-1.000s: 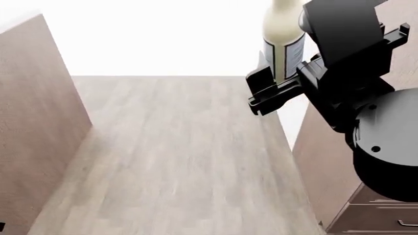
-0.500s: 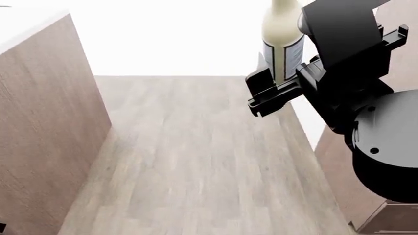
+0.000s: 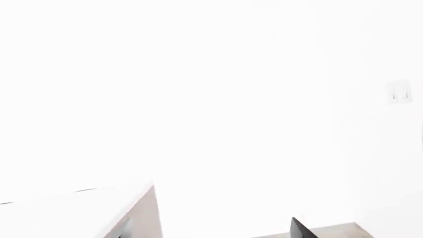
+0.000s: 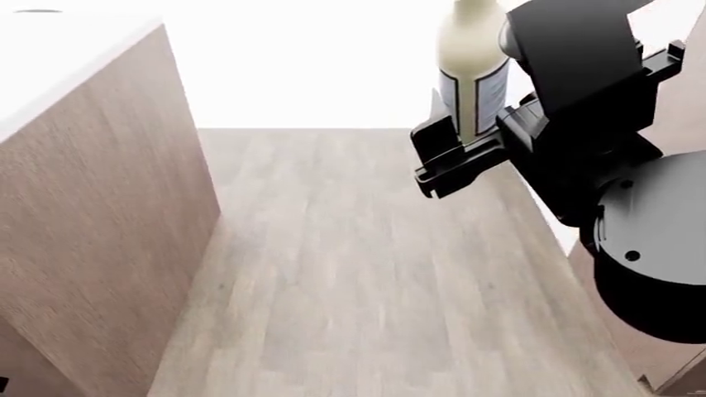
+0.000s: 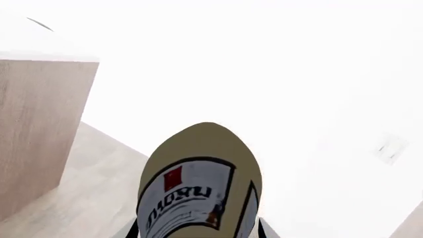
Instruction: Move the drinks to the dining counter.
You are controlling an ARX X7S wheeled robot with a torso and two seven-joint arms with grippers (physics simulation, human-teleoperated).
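One cream bottle (image 4: 472,70) upright, pinched in right gripper (image 4: 469,141) above wood floor (image 4: 364,273); counter (image 4: 99,207) at left. Left fingers: cannot tell.

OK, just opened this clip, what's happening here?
The robot is carrying one drink: its right claw is shut on the tall cream bottle, held upright above the wood floor. A brown wood-grain panel with a white top, apparently the dining counter, stands to the robot's left. The bottle is in the air, not yet set down. The left wrist view shows only a dark sliver of the left claw, so its state is unclear.
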